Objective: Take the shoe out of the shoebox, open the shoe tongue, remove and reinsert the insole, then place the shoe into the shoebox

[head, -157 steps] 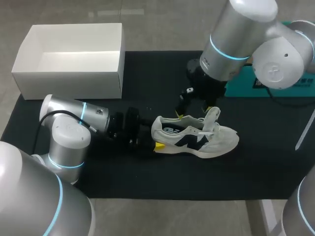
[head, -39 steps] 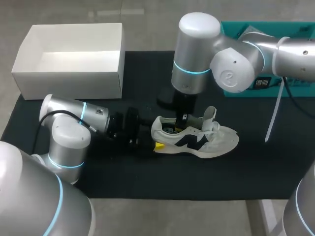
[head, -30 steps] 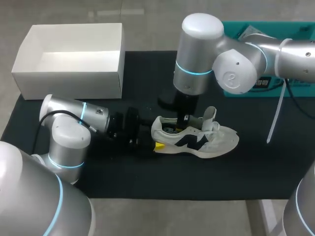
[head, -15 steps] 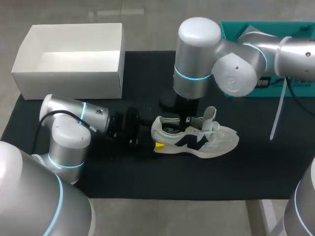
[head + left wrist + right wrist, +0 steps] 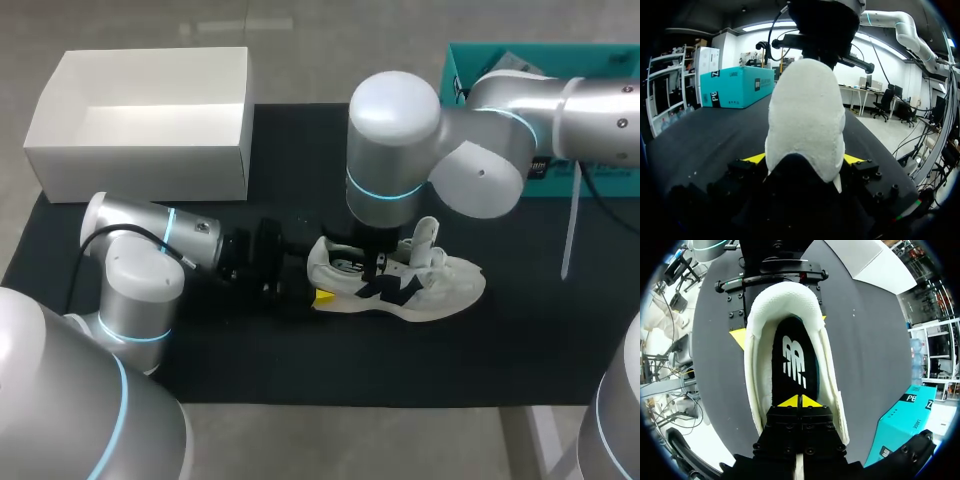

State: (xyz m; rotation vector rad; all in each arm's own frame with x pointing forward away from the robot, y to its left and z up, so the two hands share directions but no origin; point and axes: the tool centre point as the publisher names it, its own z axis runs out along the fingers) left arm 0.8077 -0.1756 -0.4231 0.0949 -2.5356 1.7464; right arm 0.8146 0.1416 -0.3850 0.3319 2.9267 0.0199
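Observation:
A white sneaker (image 5: 420,282) with dark side marks lies on the black mat (image 5: 300,150), its tongue (image 5: 428,235) standing up. My left gripper (image 5: 318,276) lies low at the heel and is shut on it, a yellow tip on each side of the heel (image 5: 805,115). My right arm stands over the shoe. Its gripper (image 5: 800,401) is shut, tips together, down inside the shoe's opening just above the dark insole (image 5: 794,362) with a white logo. Nothing shows between its tips. The white shoebox (image 5: 150,120) stands open at the back left.
A teal box (image 5: 600,185) lies at the mat's back right, behind my right arm. Bare mat lies in front of the shoe and between shoe and shoebox.
My right arm has swung a little left and lowered, bringing its shut gripper down into the shoe's opening. The left arm and the shoe have not moved.

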